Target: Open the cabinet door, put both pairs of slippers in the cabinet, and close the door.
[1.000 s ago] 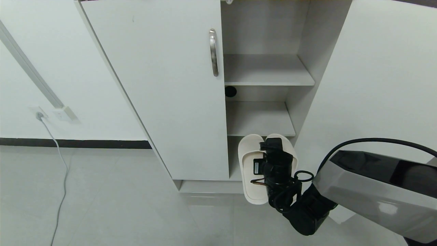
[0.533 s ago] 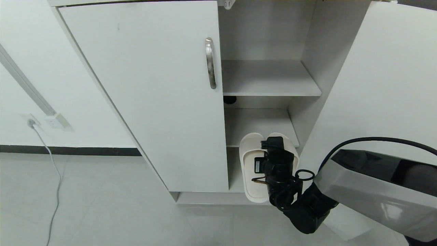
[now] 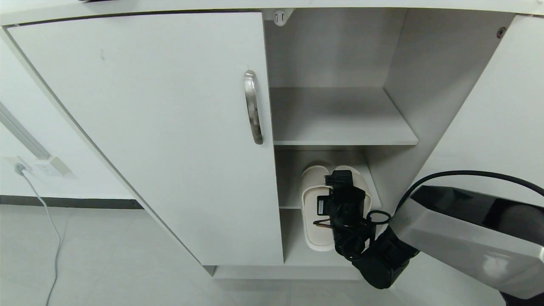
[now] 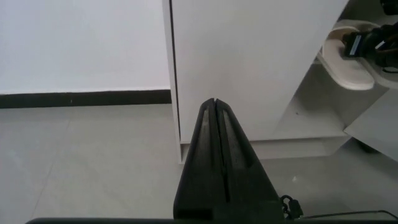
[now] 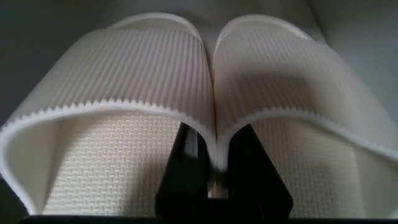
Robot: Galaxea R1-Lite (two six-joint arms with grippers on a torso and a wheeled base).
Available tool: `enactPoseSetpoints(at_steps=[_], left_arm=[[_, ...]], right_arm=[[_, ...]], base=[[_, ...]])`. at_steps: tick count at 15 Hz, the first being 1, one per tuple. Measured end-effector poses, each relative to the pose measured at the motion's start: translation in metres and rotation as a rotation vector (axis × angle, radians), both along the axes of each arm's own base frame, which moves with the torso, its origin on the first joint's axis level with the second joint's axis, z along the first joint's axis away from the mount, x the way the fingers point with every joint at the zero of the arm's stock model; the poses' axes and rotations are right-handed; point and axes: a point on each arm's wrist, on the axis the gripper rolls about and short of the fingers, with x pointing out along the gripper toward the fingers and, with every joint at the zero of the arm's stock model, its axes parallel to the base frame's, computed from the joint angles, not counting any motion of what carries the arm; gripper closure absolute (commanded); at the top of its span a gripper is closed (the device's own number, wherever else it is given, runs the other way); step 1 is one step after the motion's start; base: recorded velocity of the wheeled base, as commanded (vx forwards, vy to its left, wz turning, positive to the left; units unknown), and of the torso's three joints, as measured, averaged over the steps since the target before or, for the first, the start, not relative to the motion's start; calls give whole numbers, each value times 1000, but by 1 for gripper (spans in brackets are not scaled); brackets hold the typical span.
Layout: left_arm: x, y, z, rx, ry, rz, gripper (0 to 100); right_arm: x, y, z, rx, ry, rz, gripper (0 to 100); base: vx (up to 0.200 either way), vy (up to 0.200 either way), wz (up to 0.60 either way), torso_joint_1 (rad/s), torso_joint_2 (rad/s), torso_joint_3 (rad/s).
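Free passage above the upper shelf point(image 3: 340, 123); closed left door point(image 3: 148, 127) bars the left; slippers point(image 3: 310, 229) crowd the lower opening.

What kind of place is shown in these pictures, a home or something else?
Probably a home entrance or a room like one; I cannot be sure. A white cabinet with shelves stands on a pale tiled floor, cream slippers are at its open side, and a wall socket sits low.

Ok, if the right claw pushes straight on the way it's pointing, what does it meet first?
Probably the cabinet's back panel: the right claw, shut on the cream slippers, points into the open bay above the lower shelf, so the slippers' toes would touch first. Depth is unclear.
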Motion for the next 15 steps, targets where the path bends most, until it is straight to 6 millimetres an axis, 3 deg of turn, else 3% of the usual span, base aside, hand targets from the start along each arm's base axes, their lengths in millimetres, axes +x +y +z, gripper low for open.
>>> enactPoseSetpoints(at_steps=[4, 10, 15], left_arm=[[0, 0, 0, -1, 0, 1, 100], [0, 0, 0, 1, 0, 3, 100], [0, 0, 0, 1, 1, 2, 100]], right_arm=[[16, 8, 5, -10, 18, 28, 100], [62, 20, 29, 17, -6, 6, 100], [87, 19, 38, 33, -25, -24, 100]], base=[[0, 0, 0, 0, 0, 0], [0, 0, 0, 0, 0, 0], [0, 0, 0, 0, 0, 0]])
